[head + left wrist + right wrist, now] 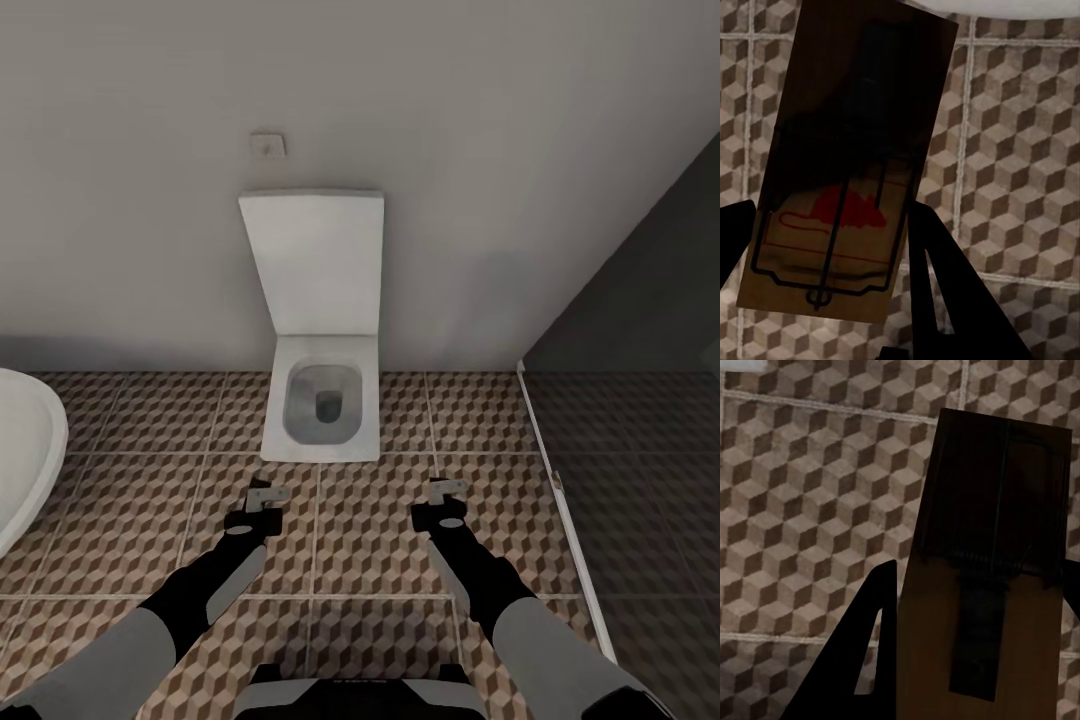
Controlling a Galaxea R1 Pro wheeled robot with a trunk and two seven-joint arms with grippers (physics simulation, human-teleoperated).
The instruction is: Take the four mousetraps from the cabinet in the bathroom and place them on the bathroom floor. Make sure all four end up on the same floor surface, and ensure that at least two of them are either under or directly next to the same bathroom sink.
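A pale grey wall [150,200] fills the upper half of the head view. Below it spreads the bathroom floor [150,480], tiled in a brown and cream cube pattern. A darker shower area [650,450] takes the right edge. A white sink [20,450] curves in at the left edge. A square white toilet [320,400], lid up, stands at centre against the wall. In the lower frame, the left gripper [262,497] and right gripper [444,492] reach forward over the tiles. Each is clamped on a wooden mousetrap: the left mousetrap [847,165], printed with a red mark, and the right mousetrap [982,585], both above the floor.
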